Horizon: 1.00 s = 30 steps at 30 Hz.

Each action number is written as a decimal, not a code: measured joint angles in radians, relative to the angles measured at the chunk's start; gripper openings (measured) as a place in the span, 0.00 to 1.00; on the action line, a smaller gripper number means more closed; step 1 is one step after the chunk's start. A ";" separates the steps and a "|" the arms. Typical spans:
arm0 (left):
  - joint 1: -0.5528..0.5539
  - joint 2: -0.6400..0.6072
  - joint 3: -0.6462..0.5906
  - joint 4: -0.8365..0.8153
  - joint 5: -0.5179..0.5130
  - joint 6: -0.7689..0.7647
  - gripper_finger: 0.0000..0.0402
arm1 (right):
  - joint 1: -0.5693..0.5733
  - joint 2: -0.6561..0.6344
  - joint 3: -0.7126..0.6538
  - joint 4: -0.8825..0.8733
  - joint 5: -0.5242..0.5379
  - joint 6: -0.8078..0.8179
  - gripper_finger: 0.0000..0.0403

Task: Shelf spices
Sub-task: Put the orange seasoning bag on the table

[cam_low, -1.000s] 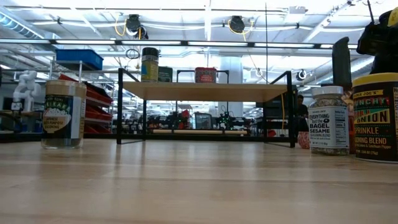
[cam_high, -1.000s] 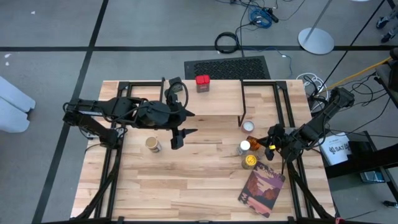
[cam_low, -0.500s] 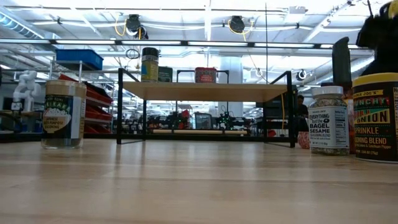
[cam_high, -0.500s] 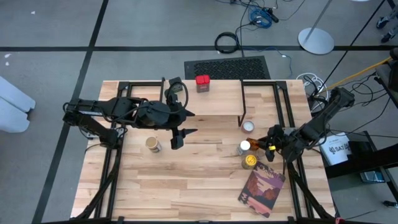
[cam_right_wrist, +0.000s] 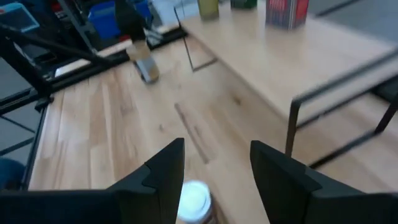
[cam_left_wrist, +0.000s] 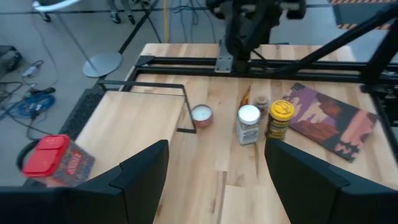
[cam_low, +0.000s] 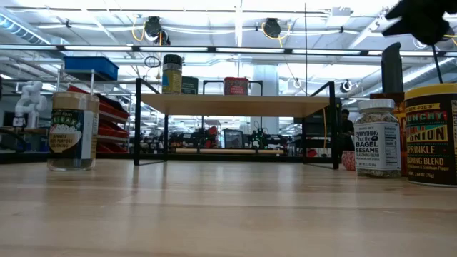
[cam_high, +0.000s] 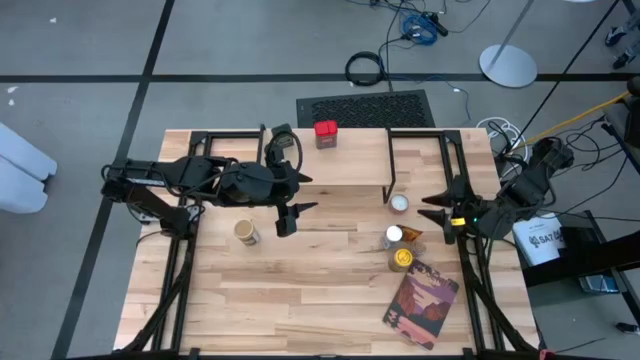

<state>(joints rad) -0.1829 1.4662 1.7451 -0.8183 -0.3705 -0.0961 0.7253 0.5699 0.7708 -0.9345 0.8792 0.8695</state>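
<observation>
- My right pincer (cam_high: 436, 213) hangs released, fingers apart and gripping nothing, above the table's (cam_high: 300, 290) right edge, near the white-capped jar (cam_high: 393, 237).
- That jar stands upright beside the yellow-lidded jar (cam_high: 401, 260), also upright.
- The shelf (cam_high: 330, 160) runs long along the far edge, the red-topped tin (cam_high: 325, 133) upright on it.
- My left pincer (cam_high: 290, 216) is spread and bare, well above and to one side of the tan-lidded jar (cam_high: 246, 232).

Pale wood table (cam_high: 300, 280), matt grain; the shelf (cam_low: 235, 104) has a wooden plank (thin black metal legs).
</observation>
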 joint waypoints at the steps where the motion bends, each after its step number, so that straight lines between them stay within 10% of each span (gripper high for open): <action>1: 0.000 0.000 0.000 -0.001 -0.012 0.001 0.69 | -0.002 0.003 0.016 -0.001 0.012 -0.026 0.43; 14: 0.165 0.000 0.000 -0.082 -0.203 0.060 0.69 | -0.070 0.065 0.083 0.314 0.113 -0.466 0.43; 30: 0.484 0.000 0.000 -0.332 0.028 0.035 0.69 | -0.231 0.099 0.178 0.603 -0.036 -0.857 0.43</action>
<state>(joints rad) 0.3013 1.4662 1.7454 -1.1499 -0.3420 -0.0615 0.4943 0.6691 0.9484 -0.3311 0.8436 0.0124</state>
